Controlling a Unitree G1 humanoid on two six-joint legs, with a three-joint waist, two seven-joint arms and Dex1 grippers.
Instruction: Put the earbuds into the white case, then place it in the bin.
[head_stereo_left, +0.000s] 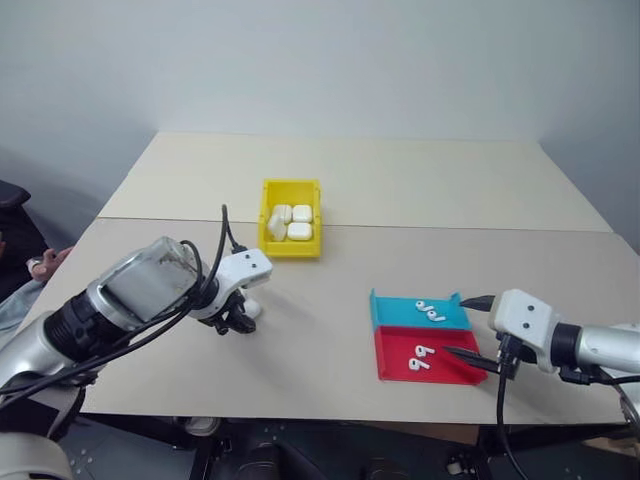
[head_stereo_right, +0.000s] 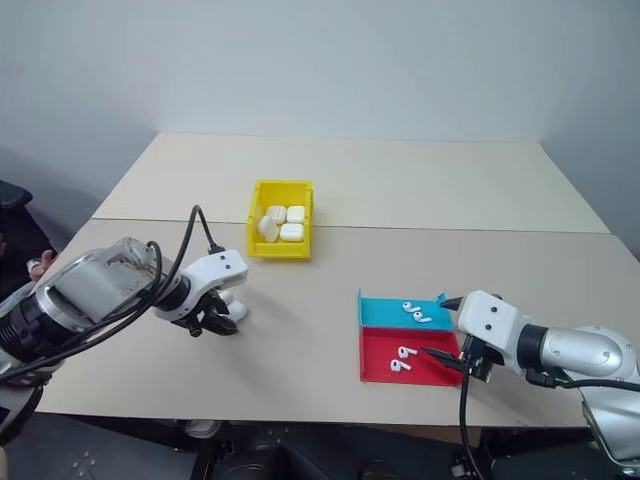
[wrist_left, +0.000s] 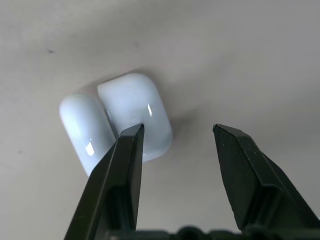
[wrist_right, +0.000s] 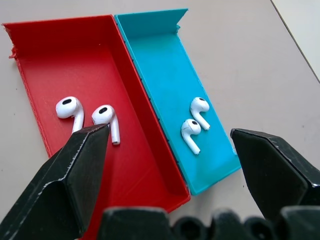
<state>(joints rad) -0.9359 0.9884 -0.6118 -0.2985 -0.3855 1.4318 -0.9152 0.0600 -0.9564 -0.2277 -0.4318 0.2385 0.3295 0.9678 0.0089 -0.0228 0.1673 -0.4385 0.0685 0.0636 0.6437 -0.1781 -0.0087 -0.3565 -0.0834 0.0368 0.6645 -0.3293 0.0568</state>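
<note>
The white case (wrist_left: 132, 112) lies on the table with its lid swung open, just past my left gripper (wrist_left: 177, 130). That gripper points down at it, fingers apart, with nothing between them. From the head, the case (head_stereo_left: 251, 309) peeks out beside the left gripper (head_stereo_left: 238, 322). Two earbuds (wrist_right: 87, 115) lie in the red half of the tray and two more earbuds (wrist_right: 195, 120) in the teal half. My right gripper (wrist_right: 169, 133) hovers open over that tray, touching nothing. The yellow bin (head_stereo_left: 268, 215) stands further back, near the table's middle.
Several white cases (head_stereo_left: 291, 224) lie inside the bin. The teal and red tray (head_stereo_left: 395, 360) sits near the table's front right edge. A seam runs across the table under the bin. A person's hand (head_stereo_left: 45, 262) shows at the far left edge.
</note>
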